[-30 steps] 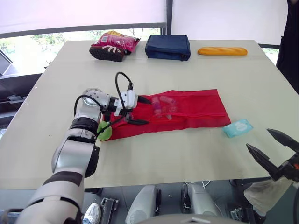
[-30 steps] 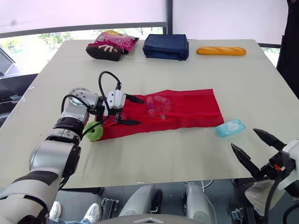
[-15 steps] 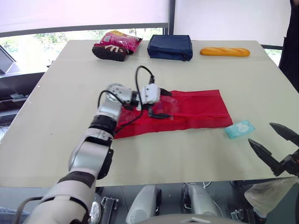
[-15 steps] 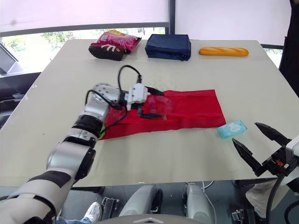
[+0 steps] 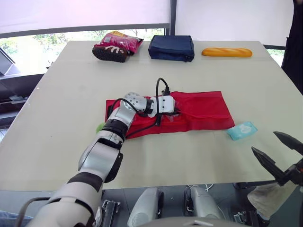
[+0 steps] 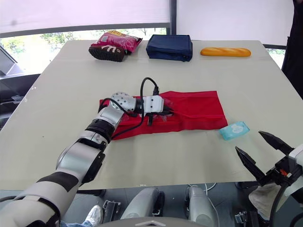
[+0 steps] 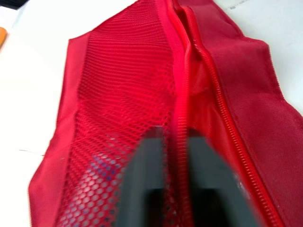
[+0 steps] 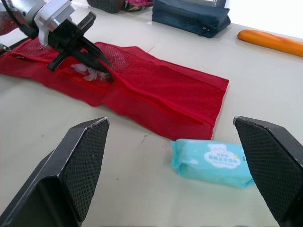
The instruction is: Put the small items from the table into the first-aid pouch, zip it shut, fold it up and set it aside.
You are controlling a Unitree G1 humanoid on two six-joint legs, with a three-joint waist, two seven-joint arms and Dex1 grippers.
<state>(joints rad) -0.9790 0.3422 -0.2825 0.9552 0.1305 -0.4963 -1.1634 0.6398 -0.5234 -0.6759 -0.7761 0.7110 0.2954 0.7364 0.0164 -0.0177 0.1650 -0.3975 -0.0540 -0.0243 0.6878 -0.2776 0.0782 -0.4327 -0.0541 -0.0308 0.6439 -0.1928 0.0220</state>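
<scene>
A red first-aid pouch (image 5: 199,111) lies unfolded mid-table, mesh pocket up, with small clear items (image 8: 90,72) inside the mesh. My left gripper (image 5: 176,112) rests on the pouch's middle, and the left wrist view has its fingers (image 7: 142,184) shut on the zipper line (image 7: 182,94). A light blue wipes packet (image 5: 241,130) lies on the table just off the pouch's right end. My right gripper (image 5: 263,142) hangs open near the table's front right edge, short of the packet (image 8: 213,161). A small green object (image 5: 100,126) peeks out by the pouch's left end.
At the table's far side lie a navy bag (image 5: 171,48), a pink snack packet (image 5: 116,45) and a baguette (image 5: 226,52). A person in dark clothes (image 5: 296,42) stands at the far right. Bare tabletop (image 5: 189,156) lies in front of the pouch.
My left gripper has travelled right along the pouch from its left end to its middle and has shut there. The right gripper has stayed open in place.
</scene>
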